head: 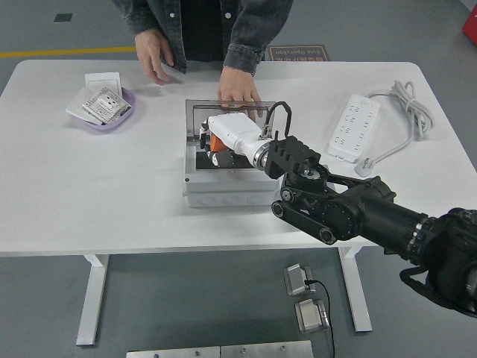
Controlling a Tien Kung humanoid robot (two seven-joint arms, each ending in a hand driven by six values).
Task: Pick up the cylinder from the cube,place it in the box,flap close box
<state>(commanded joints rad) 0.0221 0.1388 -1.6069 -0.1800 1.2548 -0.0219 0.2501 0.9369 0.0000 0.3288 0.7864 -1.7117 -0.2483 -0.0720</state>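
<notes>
My right hand [223,138], white-shelled with orange at the fingers, reaches from the right on its black arm into the open grey plastic box [223,186] in the middle of the white table [112,194]. The fingers point left, nearly level, over the box's dark interior; I cannot tell how far they are curled or whether they hold the cylinder, which is hidden beneath them. The box's clear hinged lid [223,112] stands up behind my hand. A person's hand [238,91] rests at the lid's far edge, the other hand [154,56] hovers further left
</notes>
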